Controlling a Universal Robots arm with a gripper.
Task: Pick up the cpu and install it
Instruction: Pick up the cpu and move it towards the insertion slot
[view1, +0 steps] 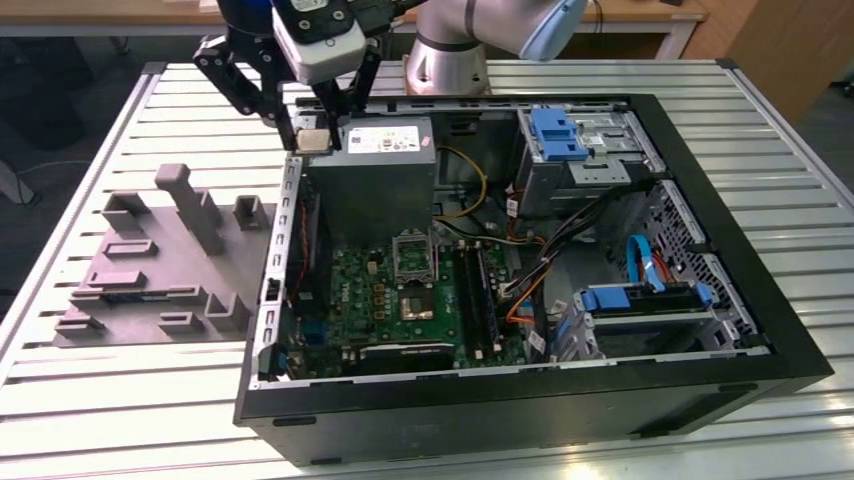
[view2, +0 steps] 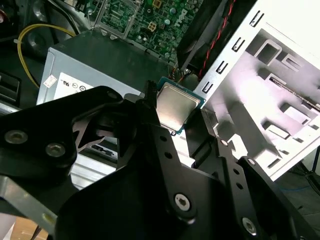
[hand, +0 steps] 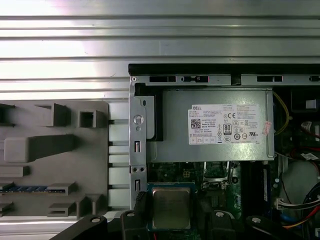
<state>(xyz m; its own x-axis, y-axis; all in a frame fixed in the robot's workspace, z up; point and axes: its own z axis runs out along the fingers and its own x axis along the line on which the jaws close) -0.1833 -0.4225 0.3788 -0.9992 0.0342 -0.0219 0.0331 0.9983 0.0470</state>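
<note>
Second wrist view shows the gripper (view2: 176, 116) closed on the cpu (view2: 173, 105) by its thin edges, a slight hold that might let it twist or drop.

A robotics workshop: a slatted aluminium table (view1: 120, 420) carries an opened black desktop computer case (view1: 534, 402) beside a grey moulded fixture (view1: 147, 285)

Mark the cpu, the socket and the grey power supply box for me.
cpu (view2: 175, 106): second wrist view, centre of its silvery top.
socket (view1: 418, 301): exterior view, its dark centre.
grey power supply box (hand: 175, 125): first wrist view, bare grey face beside the label.
</note>
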